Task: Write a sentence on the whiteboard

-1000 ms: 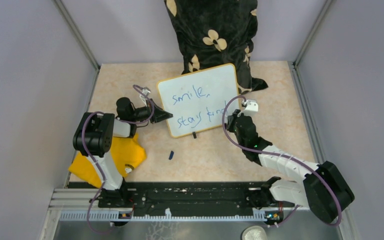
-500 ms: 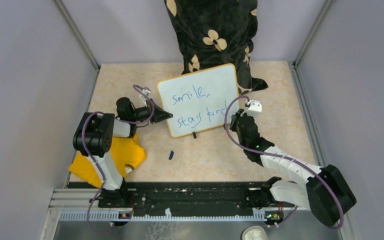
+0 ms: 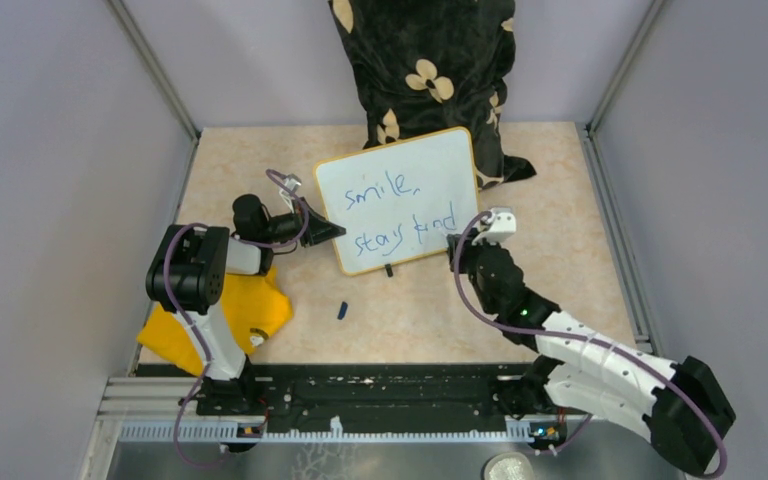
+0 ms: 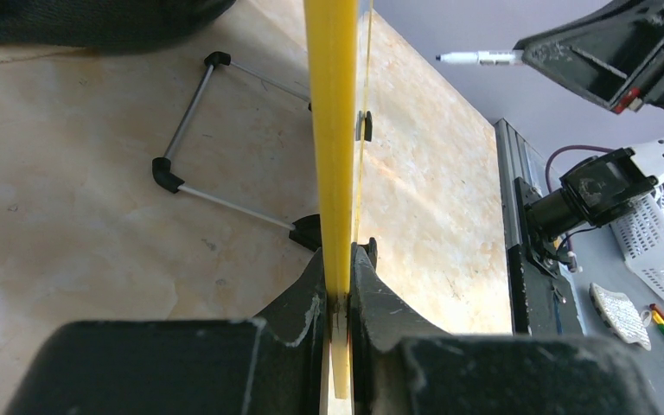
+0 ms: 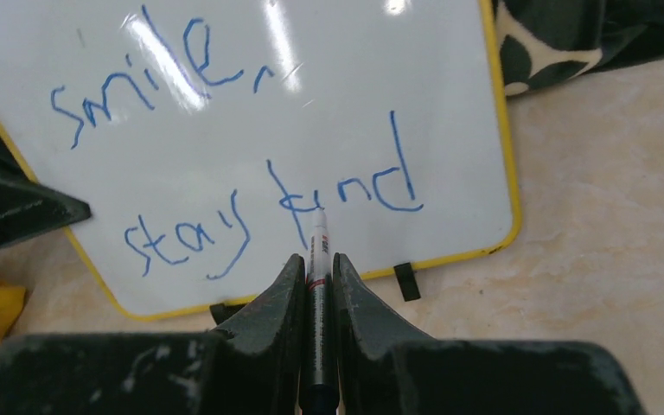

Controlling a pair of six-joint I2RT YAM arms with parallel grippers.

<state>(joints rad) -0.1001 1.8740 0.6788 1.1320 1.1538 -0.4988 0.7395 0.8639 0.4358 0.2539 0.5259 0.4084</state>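
Listing whiteboard [image 3: 400,195]: upright on the counter [image 3: 560,200], its left edge clamped by our left gripper [image 4: 339,259]. The sentence [image 5: 251,156] ("smile, stay kind") reads whole. Right gripper [image 5: 316,259], shut on the marker [image 5: 318,251], has backed off the board's lower-right corner; we judge writing finished but for the dot on the "i" of "kind".

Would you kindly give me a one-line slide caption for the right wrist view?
The right gripper, shut on a marker, faces the whiteboard bearing the blue sentence "smile, stay kind".

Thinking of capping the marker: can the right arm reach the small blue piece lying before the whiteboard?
Probably: the blue piece lies on the table with nothing between, but the right claw is shut on the marker.
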